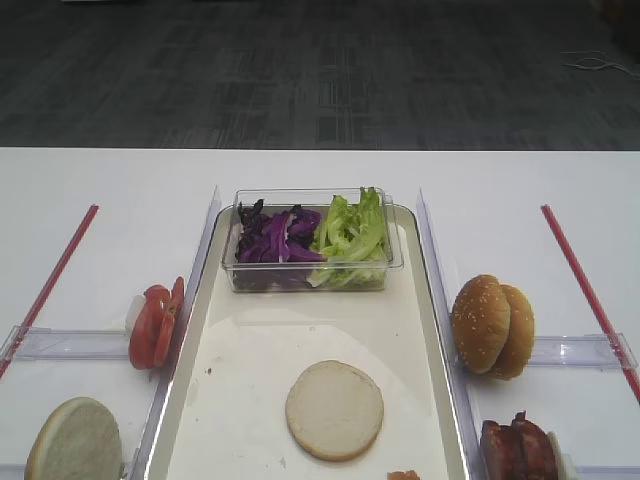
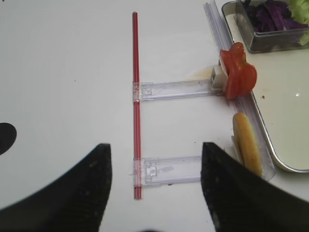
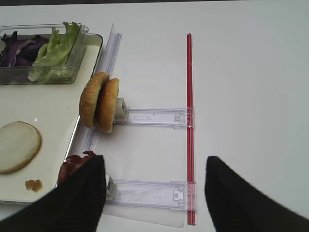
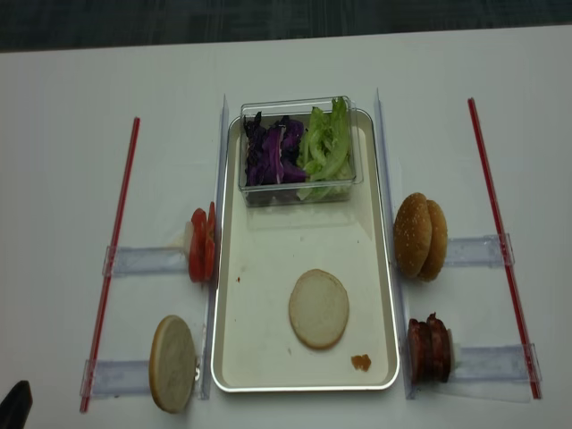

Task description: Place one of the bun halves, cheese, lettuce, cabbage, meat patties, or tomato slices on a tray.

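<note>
White table carries a long silver tray at its middle. One bun half lies flat, cut face up, on the tray floor toward the near end, slightly right of centre. A small orange-brown crumb sits near the tray's near right corner. A clear plastic box rests at the tray's far end, with purple cabbage in its left part and lettuce in its right part, touching.

Off the tray's left edge: tomato slices stand on edge against a clear holder, and a second bun half stands on edge nearer the near left corner. Off the right edge: sesame buns on edge, and meat patties on edge toward the near right corner. A red strip runs along each outer side of the table.

Left gripper: jaws part open, nothing between them, over bare table left of the tray. Right gripper: jaws also part open, empty, over table beside the patties; its left finger covers part of them in the wrist view.
</note>
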`<move>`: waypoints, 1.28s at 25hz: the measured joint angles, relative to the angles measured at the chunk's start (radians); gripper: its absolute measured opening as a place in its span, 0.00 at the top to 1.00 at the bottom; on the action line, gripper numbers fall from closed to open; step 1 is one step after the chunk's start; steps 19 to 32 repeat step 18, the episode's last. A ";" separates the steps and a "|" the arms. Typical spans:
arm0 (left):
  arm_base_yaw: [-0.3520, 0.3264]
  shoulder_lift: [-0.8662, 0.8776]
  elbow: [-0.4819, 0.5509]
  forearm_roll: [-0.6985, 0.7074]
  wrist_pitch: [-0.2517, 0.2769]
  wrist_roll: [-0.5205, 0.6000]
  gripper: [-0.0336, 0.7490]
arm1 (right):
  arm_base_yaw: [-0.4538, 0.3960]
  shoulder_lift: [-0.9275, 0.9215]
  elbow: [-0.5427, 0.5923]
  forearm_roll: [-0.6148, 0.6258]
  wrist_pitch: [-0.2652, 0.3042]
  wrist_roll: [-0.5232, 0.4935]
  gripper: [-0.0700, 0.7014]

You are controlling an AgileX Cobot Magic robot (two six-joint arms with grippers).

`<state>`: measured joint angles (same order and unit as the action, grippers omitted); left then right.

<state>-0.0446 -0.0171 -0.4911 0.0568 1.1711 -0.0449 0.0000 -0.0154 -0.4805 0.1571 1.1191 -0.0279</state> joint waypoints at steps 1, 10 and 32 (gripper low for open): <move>0.000 0.000 0.000 0.000 0.000 0.000 0.42 | 0.000 0.000 0.000 0.000 0.000 0.000 0.32; 0.000 0.000 0.000 0.000 0.000 0.000 0.42 | 0.000 0.000 0.000 0.000 0.000 0.002 0.32; 0.000 0.000 0.000 0.000 0.000 0.000 0.42 | 0.000 0.000 0.000 0.000 0.000 0.002 0.32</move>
